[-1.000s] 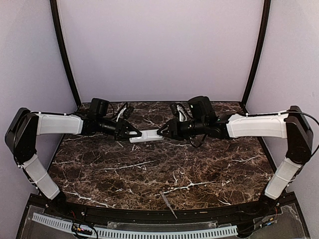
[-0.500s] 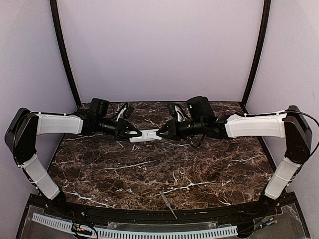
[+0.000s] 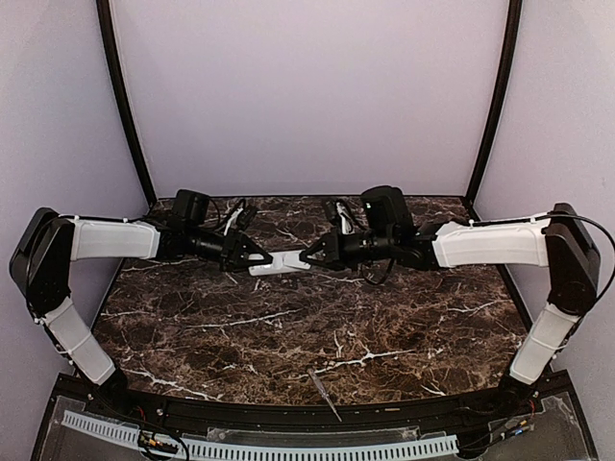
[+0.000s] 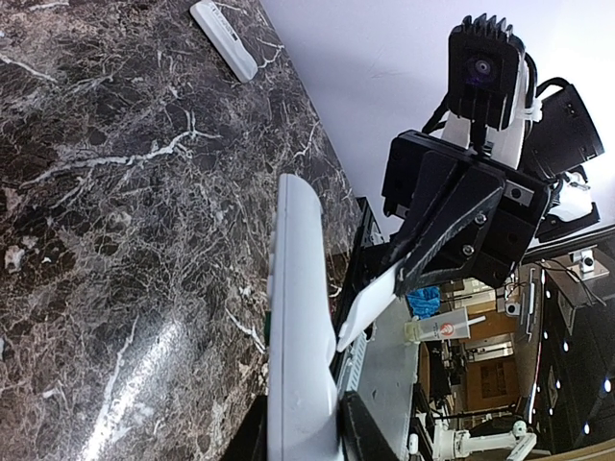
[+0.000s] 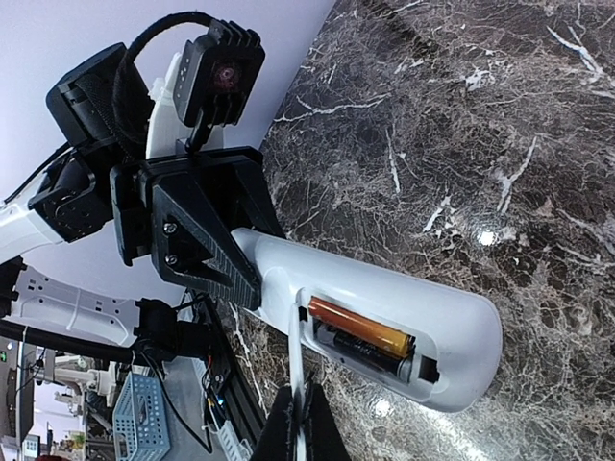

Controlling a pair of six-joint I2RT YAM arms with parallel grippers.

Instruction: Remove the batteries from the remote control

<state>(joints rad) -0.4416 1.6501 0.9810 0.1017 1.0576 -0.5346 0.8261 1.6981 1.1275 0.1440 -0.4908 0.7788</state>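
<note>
Pinched fully together at the right end effector (image 3: 309, 257) on a thin white cover (image 4: 370, 305); seen only edge-on from the right wrist, with the grip itself nearly all cut off by the bottom edge. Cannot tell about contact between cover and remote (image 5: 356, 286). Closed most of the way at the left end effector (image 3: 259, 259) on the remote's other end, that grip likewise cut off at the bottom of the left wrist view. Held over the far middle of the counter (image 3: 288, 336), between both arms, compartment open toward the right wrist camera. Inside the compartment, side by side and lengthwise: the batteries (image 5: 360, 329), upper one plainly orange, lower one deep in shadow and hard to read. Hidden altogether from the top and left wrist cameras. Farther out, flat on the counter beyond the remote in the left wrist view, another white bar (image 4: 223, 38), too small to identify. At the near edge, well apart, a thin grey rod (image 3: 324, 394).
</note>
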